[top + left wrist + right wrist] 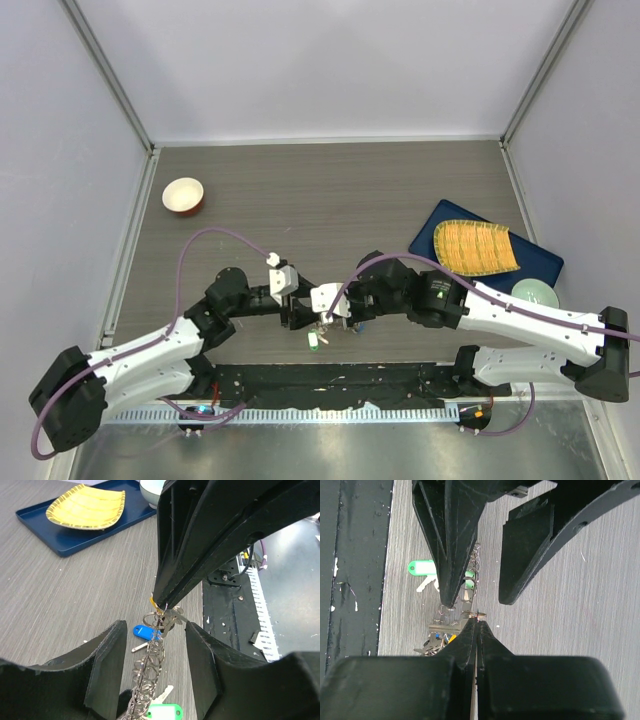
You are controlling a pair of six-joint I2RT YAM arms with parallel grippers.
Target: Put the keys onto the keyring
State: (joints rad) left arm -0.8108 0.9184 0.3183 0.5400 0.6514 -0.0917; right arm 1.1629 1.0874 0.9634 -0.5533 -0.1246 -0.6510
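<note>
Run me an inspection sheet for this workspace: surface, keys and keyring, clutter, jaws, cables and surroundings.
Surface: grey wood-grain table, a few pale specks.
Job's things: keys with blue, green and yellow tags, bunched on linked rings between the arms; keyring lifted at the top of the bunch.
Clutter: red-and-white bowl far left; blue tray carrying a yellow ribbed dish; pale green bowl at its near corner.
Grippers: left gripper jaws open either side of the rings; right gripper jaws shut on the keyring.
Cables: purple cable looping off the left arm, another along the right.
Surroundings: pale enclosure walls.
</note>
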